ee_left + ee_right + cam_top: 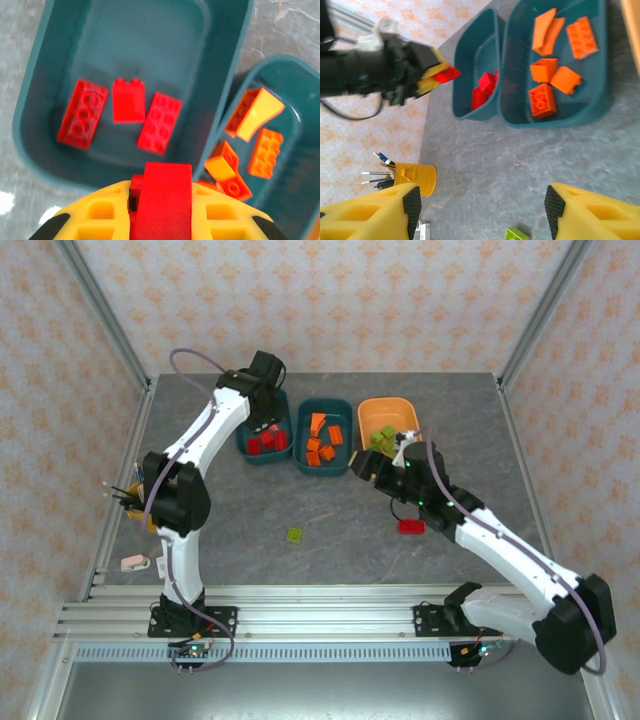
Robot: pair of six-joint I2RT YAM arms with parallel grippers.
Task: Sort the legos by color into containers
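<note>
pinching a red brick (pixel 165 192) in the left fingers (pixel 95 217), above the teal tub (pixel 35 115) with three red legos (pixel 82 120) inside: matching colour, so probably ready to drop. with the right fingers (pixel 365 212) spread and empty over the worktop (pixel 485 165), seemingly lining up on the loose green brick (pixel 517 234). one more stray red brick (pixel 410 526) beside the right arm.

Bright, even light, with soft, faint shadows on the table (pixel 330 540). Both wrist views are slightly blurred; the left pincer (pixel 160 210) is close up and out of focus.
</note>
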